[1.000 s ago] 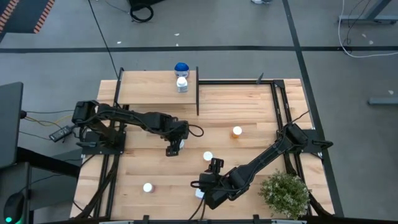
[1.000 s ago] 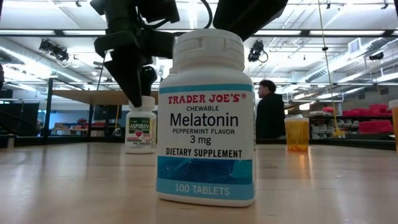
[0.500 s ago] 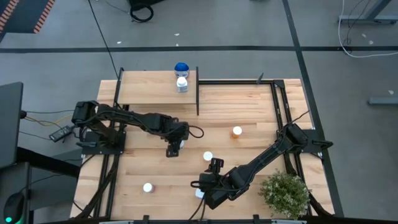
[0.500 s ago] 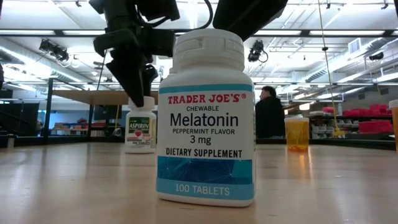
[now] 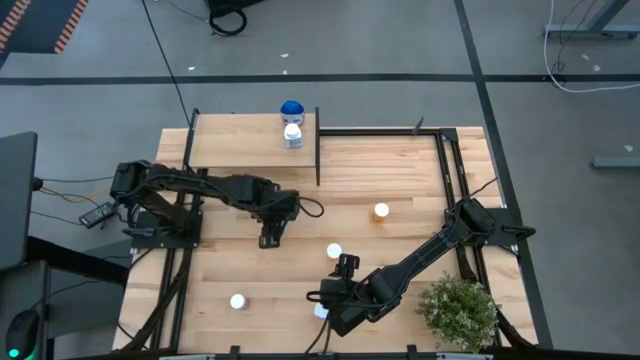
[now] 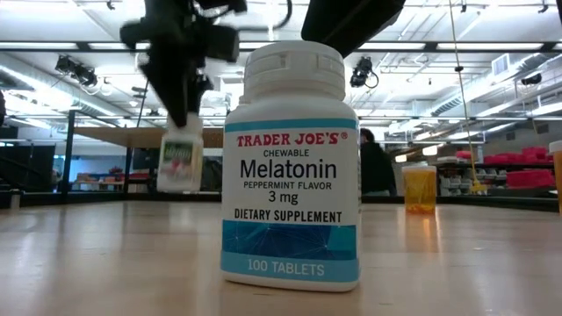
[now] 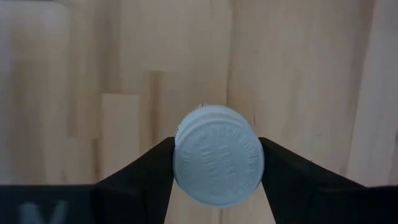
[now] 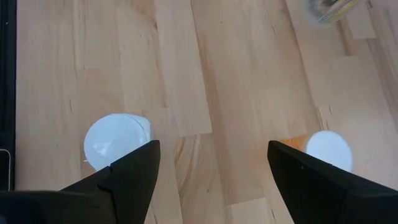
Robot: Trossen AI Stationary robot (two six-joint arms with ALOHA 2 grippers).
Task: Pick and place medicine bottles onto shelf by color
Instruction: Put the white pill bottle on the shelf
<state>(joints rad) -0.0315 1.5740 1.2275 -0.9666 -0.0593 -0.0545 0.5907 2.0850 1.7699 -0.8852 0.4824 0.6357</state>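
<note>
My left gripper (image 5: 270, 237) hangs over the middle of the table, shut on a small white aspirin bottle (image 6: 180, 162). In the left wrist view the bottle's white cap (image 7: 217, 163) fills the gap between the fingers. My right gripper (image 5: 328, 302) waits open near the table's near edge, above the white melatonin bottle (image 6: 291, 167), touching nothing. The shelf (image 5: 240, 142) sits at the far left. A blue-topped bottle (image 5: 291, 109) and a white bottle (image 5: 292, 135) stand on it. My left gripper pinches the aspirin bottle by its white cap (image 7: 186, 158), one finger on either side. The fingers (image 6: 176, 96) come from above, pointing down. The bottle hangs below them, lifted clear of the table and roughly upright.
On the table stand an orange bottle (image 5: 381, 211), a white-capped bottle (image 5: 334, 252) and another (image 5: 237, 301) near the front left. A green potted plant (image 5: 458, 310) fills the near right corner. A black frame post (image 5: 318, 150) rises at the shelf's right edge. A person (image 6: 379, 171) stands in the room behind.
My left gripper has risen and shifted slightly toward the table's left. The aspirin bottle has come with it, from standing on the table to lifted clear.
</note>
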